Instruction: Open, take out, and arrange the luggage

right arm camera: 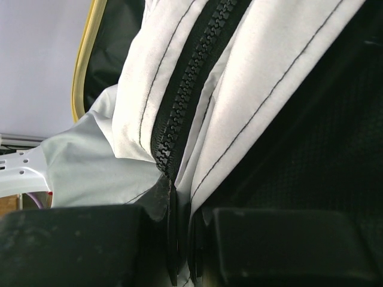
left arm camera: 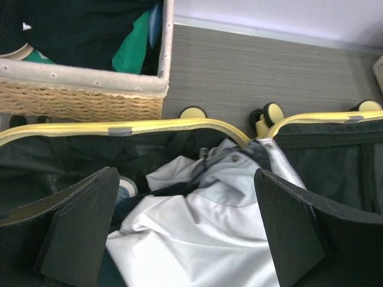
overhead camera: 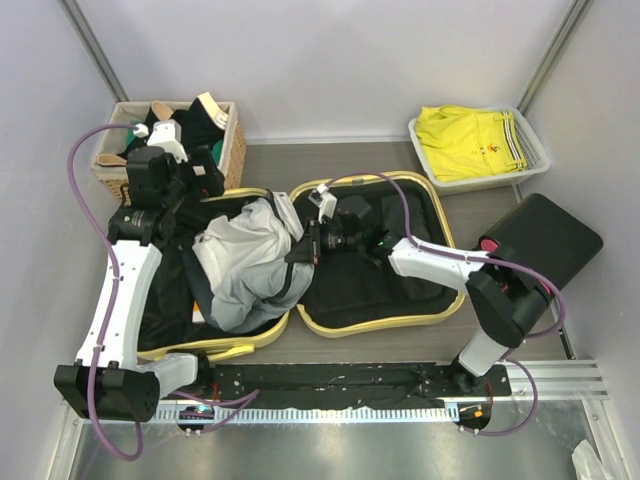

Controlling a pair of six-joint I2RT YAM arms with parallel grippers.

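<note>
**Right arm pinches the jacket at the hinge; left arm hangs open above it**

Nearest the arm bases, the luggage (overhead camera: 375, 325) lies opened flat on the table, its two yellow-rimmed halves side by side and the hinge line running near to far between them. The right half shows only black lining. The left half holds a pale grey jacket (overhead camera: 245, 270), heaped with its long axis roughly near to far and its far end leaning toward the hinge.

About midway along the garment's right side, by the hinge, the right gripper (right arm camera: 179, 239) is clamped on the jacket's front edge. Its pads are pressed together on the cloth right beside the black zip (right arm camera: 185, 89), which runs straight away from the fingertips. The bulk of the garment therefore lies to this gripper's left.

Farther back, the left gripper (left arm camera: 185, 233) hangs over the left half with its fingers (left arm camera: 78, 233) spread wide and holding nothing. The jacket sits directly below and between them, so this is probably the nearer arm for a second grip.

Beyond the far rim stands the wicker basket (left arm camera: 78, 98), just beside the shell.
</note>
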